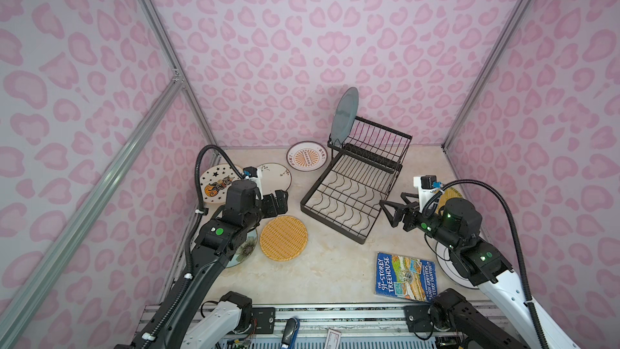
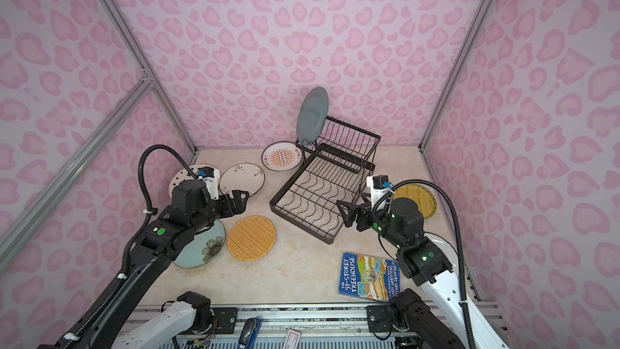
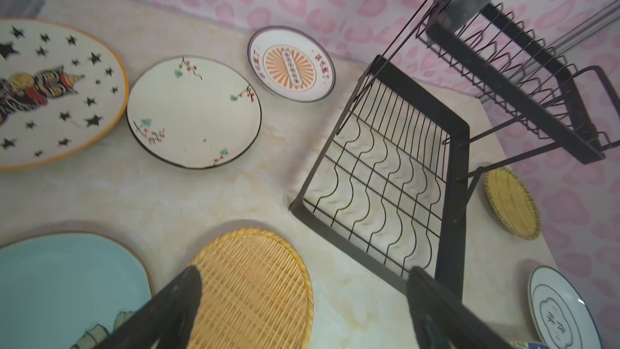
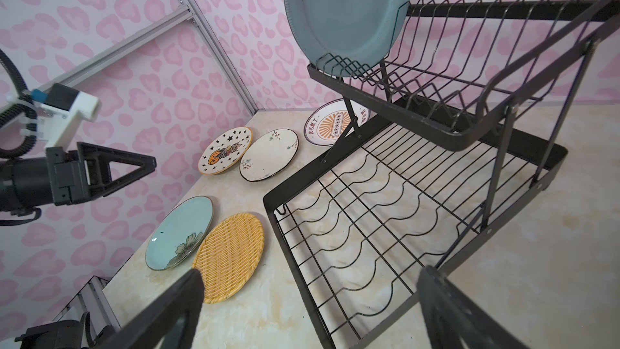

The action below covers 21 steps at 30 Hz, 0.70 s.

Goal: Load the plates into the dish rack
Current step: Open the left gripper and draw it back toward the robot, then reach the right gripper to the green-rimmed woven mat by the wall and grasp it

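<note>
Dish rack (image 1: 330, 223): black wire, two levels, at mid-table. In its raised basket, far-left slot: teal-grey plate (image 1: 344, 115), upright on edge. Lower wavy tray: no plate yet. Flat on the table left of the rack: sunburst plate (image 1: 307, 161), just beside the back corner; sprig plate (image 1: 276, 176); star plate (image 1: 216, 184), farthest left; orange woven plate (image 1: 283, 238), near the front corner; pale green floral plate (image 2: 201, 246), beyond it, partly under the left arm. Right of the rack: yellow woven plate (image 2: 417, 201); ring plate (image 3: 560, 310), nearer the front, partly under the right arm. In front of the rack: blue book (image 1: 404, 276), not for loading. Left gripper (image 1: 282, 201): jaws wide apart, empty, hovering left of the rack between sprig and orange woven plates. Right gripper (image 1: 386, 213): jaws wide apart, empty, just beside the rack's right rim. Step in hand, by judgement: one of eight loaded, choosing the second. Next move likely calls for: lowering to a flat plate's rim, working a finger under the lip, tipping it upright into a free slot.
</note>
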Each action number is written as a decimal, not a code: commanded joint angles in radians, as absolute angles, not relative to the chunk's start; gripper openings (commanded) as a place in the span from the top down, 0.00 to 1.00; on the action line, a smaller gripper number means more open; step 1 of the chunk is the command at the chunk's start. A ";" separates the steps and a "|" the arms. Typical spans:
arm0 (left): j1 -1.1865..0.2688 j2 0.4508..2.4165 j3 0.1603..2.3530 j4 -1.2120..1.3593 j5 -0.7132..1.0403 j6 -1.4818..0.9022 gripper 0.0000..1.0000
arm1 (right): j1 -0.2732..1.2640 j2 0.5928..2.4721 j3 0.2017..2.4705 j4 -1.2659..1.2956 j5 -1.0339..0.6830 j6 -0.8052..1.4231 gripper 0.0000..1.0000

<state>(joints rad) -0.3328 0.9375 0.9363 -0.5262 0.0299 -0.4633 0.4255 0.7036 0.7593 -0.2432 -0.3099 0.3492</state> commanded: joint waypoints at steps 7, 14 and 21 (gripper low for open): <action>-0.314 0.930 0.822 -0.357 0.229 -0.519 0.03 | 0.123 0.585 0.756 -0.463 -0.097 0.508 0.04; -0.314 0.932 0.817 -0.296 0.316 -0.491 0.03 | -0.213 0.628 0.726 -0.438 -0.127 0.664 0.06; -0.315 0.917 0.817 -0.263 0.419 -0.438 0.03 | -0.502 0.831 0.594 -0.157 -0.213 0.785 0.10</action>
<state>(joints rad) -0.3153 0.9291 0.8246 -0.3176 0.3580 -0.4828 -0.4366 0.7715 0.6266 -0.3134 -0.1661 0.7116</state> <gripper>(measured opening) 0.971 0.908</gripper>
